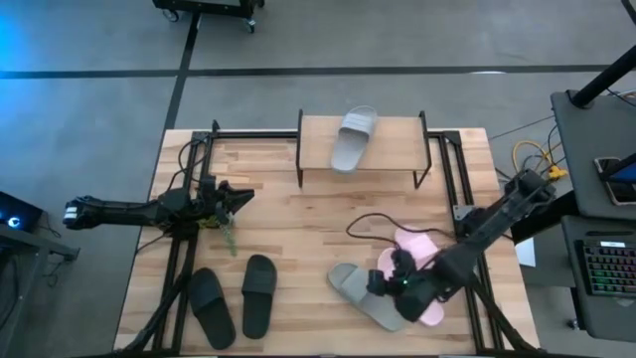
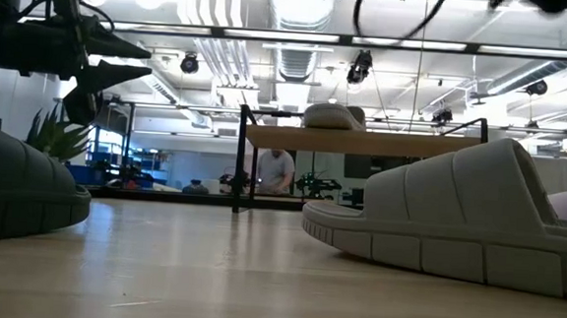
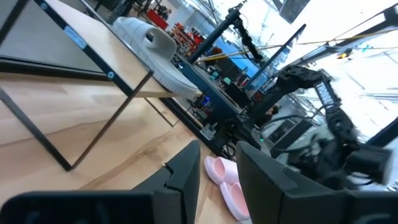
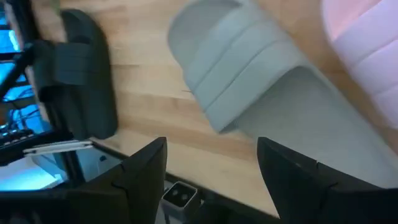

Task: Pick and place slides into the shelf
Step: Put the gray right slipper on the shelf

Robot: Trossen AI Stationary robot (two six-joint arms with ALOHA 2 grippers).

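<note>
Right gripper (image 1: 396, 285) hangs spread over a grey slide (image 1: 366, 294); one slide (image 1: 354, 138) is on the shelf (image 1: 397, 149), five remain.

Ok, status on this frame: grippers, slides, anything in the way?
Right gripper open above grey slide. Left gripper idle, open. One grey slide on shelf. Pink slides alongside.

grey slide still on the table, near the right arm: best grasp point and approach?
Grip the grey slide across its wide strap, coming from above. The strap arches over the sole, a raised band two fingers can straddle; the flat sole offers no such edge. The right gripper hangs over it, fingers open. The pink slides sit close behind the heel, so approach from the toe side.
</note>
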